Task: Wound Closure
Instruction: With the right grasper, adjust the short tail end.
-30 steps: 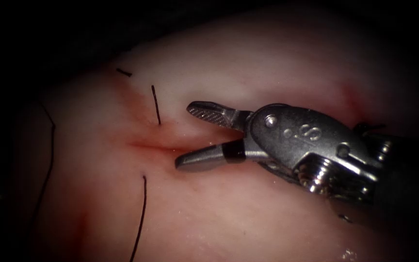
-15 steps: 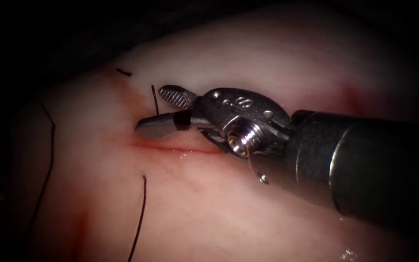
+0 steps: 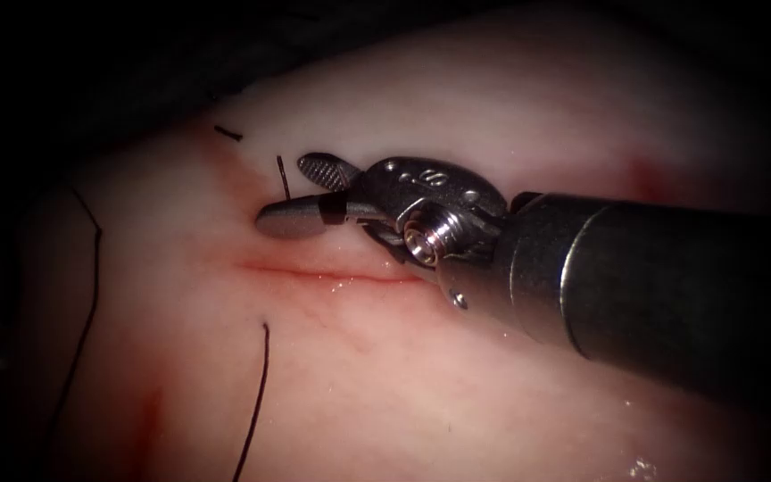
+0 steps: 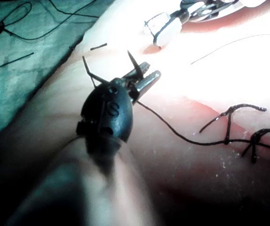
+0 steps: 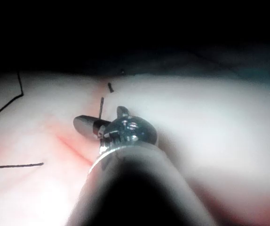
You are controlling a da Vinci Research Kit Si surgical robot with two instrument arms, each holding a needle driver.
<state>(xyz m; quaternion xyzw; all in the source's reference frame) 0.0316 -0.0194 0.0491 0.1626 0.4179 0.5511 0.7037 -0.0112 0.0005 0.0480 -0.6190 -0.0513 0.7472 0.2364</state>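
**Right end effector open at thread stub above the cut**

The right end effector is gaping narrowly around a short thread stub, holding nothing, just above the cut in the tissue. The left end effector is gripping a thread running to knotted stitches. I cannot tell where the needle is.
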